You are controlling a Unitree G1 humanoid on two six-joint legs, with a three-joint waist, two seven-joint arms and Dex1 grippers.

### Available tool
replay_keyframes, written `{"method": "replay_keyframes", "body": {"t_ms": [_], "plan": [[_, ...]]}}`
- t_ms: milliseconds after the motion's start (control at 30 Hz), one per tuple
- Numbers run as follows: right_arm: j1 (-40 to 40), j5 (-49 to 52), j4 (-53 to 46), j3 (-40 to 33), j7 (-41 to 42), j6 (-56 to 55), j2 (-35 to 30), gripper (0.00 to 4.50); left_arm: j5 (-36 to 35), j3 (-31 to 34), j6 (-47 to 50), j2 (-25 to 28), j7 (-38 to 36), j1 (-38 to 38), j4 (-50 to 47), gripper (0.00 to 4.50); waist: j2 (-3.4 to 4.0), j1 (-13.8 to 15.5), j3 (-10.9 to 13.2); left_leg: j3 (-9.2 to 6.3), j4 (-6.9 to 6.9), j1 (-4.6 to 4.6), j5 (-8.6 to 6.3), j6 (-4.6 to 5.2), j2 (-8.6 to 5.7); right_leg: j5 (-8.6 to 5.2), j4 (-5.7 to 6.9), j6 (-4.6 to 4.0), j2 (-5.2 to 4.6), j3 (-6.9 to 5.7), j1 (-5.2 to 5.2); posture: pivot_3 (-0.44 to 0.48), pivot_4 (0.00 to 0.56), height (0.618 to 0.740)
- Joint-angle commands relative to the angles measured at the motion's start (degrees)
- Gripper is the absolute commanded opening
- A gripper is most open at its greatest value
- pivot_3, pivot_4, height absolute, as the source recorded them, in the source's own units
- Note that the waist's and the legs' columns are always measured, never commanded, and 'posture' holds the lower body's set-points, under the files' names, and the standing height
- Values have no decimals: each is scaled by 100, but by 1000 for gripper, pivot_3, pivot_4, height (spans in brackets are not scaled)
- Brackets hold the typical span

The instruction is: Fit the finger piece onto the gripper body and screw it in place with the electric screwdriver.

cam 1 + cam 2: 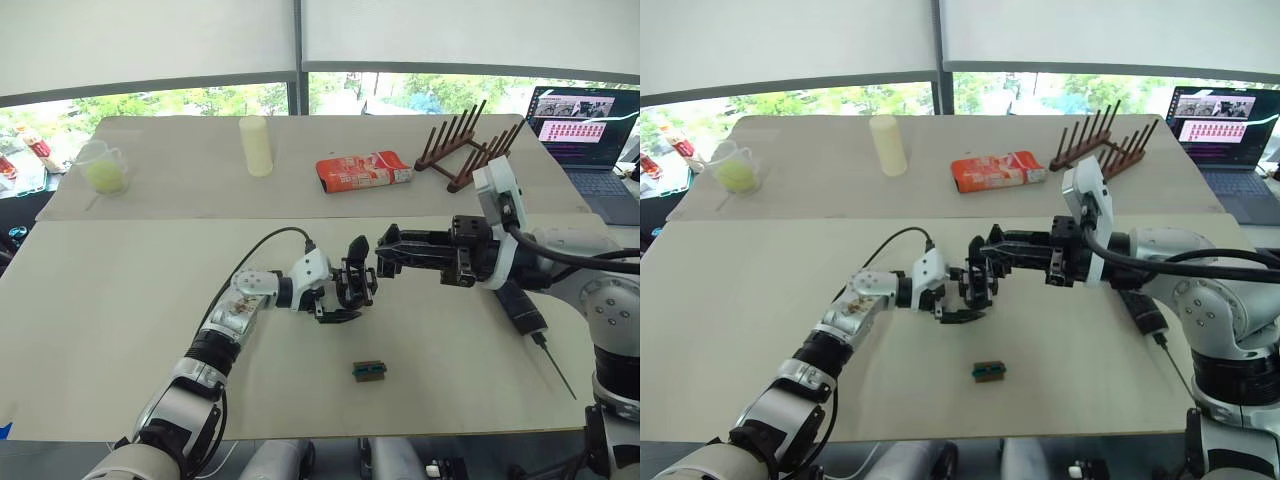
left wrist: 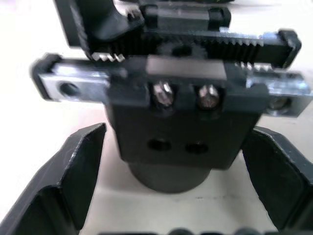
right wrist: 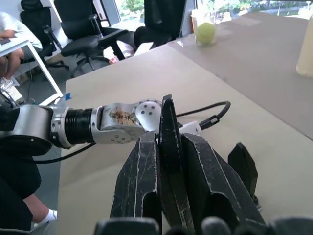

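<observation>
My left gripper [image 1: 345, 297] is closing on the gripper body [image 1: 357, 272], a small black assembly with a toothed rack and two screws [image 2: 181, 98]. Its fingers [image 2: 73, 171] flank the round base just above the table's middle. Coming in from the right, my right gripper [image 1: 386, 262] is shut on the finger piece [image 3: 167, 117], a thin black tapered part whose tip sits right beside the gripper body. The electric screwdriver [image 1: 524, 308] lies on the table under my right arm, its thin bit [image 1: 556, 368] pointing toward the front edge.
A small green-and-black block [image 1: 369, 371] lies near the front edge. On the rear table stand a clear jug [image 1: 103, 170], a pale yellow cup [image 1: 257, 145], a red packet [image 1: 364, 171], a wooden rack [image 1: 468, 148] and a laptop [image 1: 585, 130]. A seated person [image 3: 10, 24] and office chairs are beyond the table.
</observation>
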Motion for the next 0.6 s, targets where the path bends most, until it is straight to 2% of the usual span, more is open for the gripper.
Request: {"method": "replay_keyframes", "body": {"t_ms": [33, 167, 300, 600], "plan": [[99, -356, -246, 96, 356, -742, 29, 299, -139, -26, -182, 26, -504, 49, -124, 2297, 0, -6, 0, 0, 0, 0, 0, 0, 0, 0, 1, 0, 0, -2, 0, 0, 150, 740], [207, -586, -164, 336, 673, -1317, 335, 299, -88, -147, -244, -3, -727, 183, -330, 2273, 1, -19, 0, 0, -2, 1, 0, 0, 2, 0, 0, 0, 2, -3, -1, 0, 150, 740], [307, -1147, 277, 957, 938, -1876, 722, 299, -66, -141, -121, -61, -679, 193, -488, 2273, -1, -8, -1, -1, 5, 3, 0, 0, 1, 0, 0, 0, 2, -7, 7, 0, 150, 740], [617, -1413, 383, 1182, 1212, -2250, 857, 299, -32, -151, 158, 57, -493, 488, -1026, 2273, 1, -10, -2, -3, 6, 1, -2, 2, 0, 0, 3, 0, 4, -11, 1, 0, 150, 740]]}}
